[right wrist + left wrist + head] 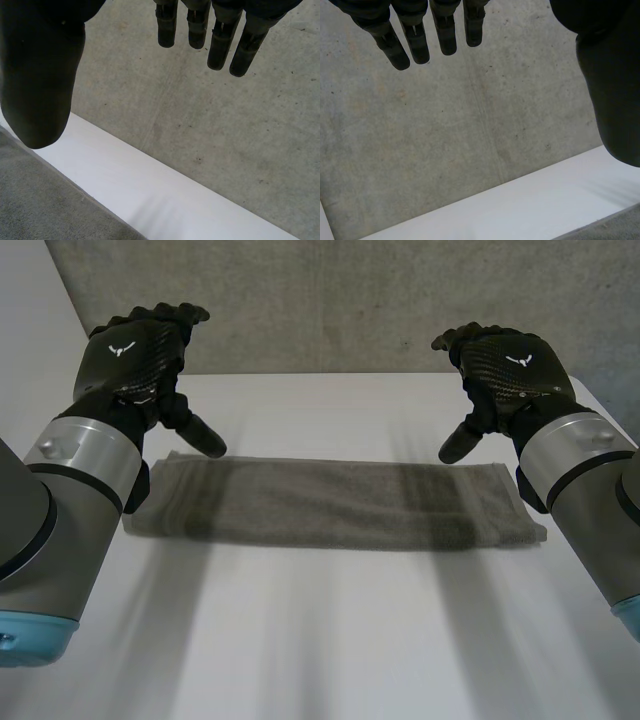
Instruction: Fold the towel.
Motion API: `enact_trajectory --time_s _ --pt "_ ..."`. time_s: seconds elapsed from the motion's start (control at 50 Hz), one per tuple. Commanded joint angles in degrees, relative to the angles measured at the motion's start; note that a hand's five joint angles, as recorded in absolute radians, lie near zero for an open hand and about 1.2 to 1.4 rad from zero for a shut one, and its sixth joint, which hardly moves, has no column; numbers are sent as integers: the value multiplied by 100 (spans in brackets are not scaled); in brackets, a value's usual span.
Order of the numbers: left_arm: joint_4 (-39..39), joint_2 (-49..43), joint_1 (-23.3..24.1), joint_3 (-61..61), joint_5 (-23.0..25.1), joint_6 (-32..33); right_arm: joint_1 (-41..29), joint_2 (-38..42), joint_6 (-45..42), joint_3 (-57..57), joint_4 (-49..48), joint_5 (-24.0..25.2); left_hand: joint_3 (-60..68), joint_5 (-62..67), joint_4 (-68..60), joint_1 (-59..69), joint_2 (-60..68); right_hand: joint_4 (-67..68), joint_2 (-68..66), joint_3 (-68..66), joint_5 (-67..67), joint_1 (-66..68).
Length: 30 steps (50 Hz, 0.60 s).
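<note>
Across the white table (330,640), head view: towel (335,505) is laid flat as a long strip, left hand (135,355) raised at its 10 o'clock corner, right hand (505,365) at its 2 o'clock corner | left wrist view: fingers (447,35) held straight, nothing grasped, towel corner near the thumb | right wrist view: fingers (220,45) straight, empty, towel beneath the thumb

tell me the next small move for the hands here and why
Probably lower both while moving them outward toward the ends of the towel. The left robot hand and right robot hand hang open a little inward of its two ends, thumbs pointing down and apparently clear of the cloth. The towel lies flat in a long strip on the table, so there is no grasp yet to fold with.
</note>
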<state>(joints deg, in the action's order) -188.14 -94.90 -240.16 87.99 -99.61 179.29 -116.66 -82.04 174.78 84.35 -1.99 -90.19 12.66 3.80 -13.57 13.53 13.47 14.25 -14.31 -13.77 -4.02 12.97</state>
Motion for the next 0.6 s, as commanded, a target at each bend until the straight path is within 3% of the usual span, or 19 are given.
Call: enact_trajectory --time_s 0.02,0.2,0.4,0.52,0.6 --pt "-12 -2 -40 34 21 -8 11 -13 -14 -32 -12 28 -244 -359 335 -331 -325 -425 431 377 402 -297" --pt "-56 -28 -339 140 135 10 354 -5 -418 -173 190 195 -244 -359 335 -331 -325 -425 431 377 402 -297" --pt "-47 -160 -866 236 1057 -26 1249 311 -901 20 471 950 -244 -359 335 -331 -325 -425 431 377 402 -297" --pt "-65 -336 -998 263 1260 -34 1585 602 -981 231 445 1249 -244 -359 335 -331 -325 -416 423 368 394 -289" --pt "-108 -494 -1095 272 1295 -43 1882 961 -1479 512 401 1557 -244 -359 335 -331 -325 -149 156 101 127 -22"
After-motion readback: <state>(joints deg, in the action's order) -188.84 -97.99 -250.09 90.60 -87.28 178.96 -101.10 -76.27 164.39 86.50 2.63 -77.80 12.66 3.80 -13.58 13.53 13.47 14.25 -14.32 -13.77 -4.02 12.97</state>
